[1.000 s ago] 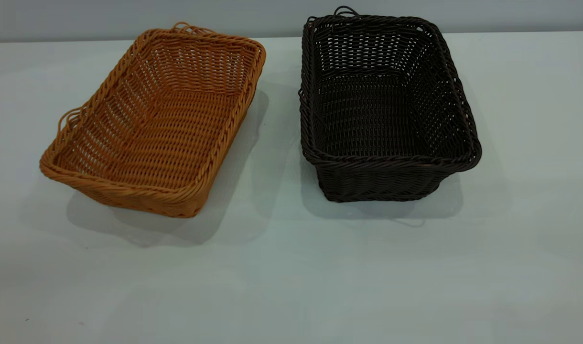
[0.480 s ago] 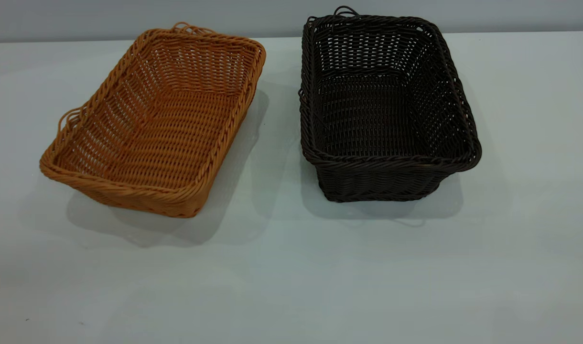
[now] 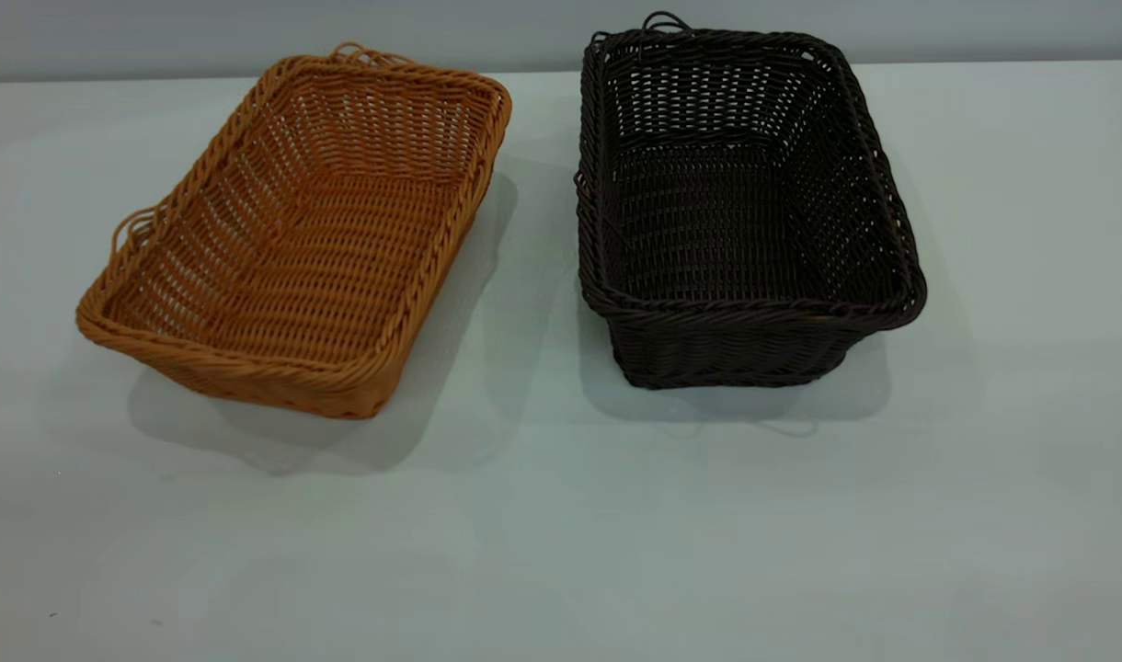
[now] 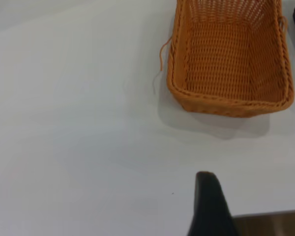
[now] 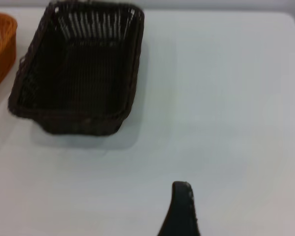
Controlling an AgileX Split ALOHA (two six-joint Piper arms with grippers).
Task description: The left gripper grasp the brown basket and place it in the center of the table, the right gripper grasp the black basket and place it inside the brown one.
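Brown basket, a flat box shape woven from orange-tan wicker with a braided rim and small loop handles, sits on the left part of the big plain white worktop. It is turned a bit at a slant. Just beside it on the right, not touching, sits the black basket, a deeper box shape of black-brown wicker with thin loop handles. Both baskets stand flat with their open sides up, and nothing lies inside them.

No arm shows in the exterior view. In the left wrist view only one short black finger of the left tool peeks in, above the bare worktop near its edge. The brown basket lies well apart from it, farther along the worktop. The left tool holds nothing, and I cannot tell how wide it is open.

In the right wrist view one black finger of the right tool shows above the bare worktop. The black basket lies well apart from it. The right tool holds nothing too, and I cannot tell how wide it is open.
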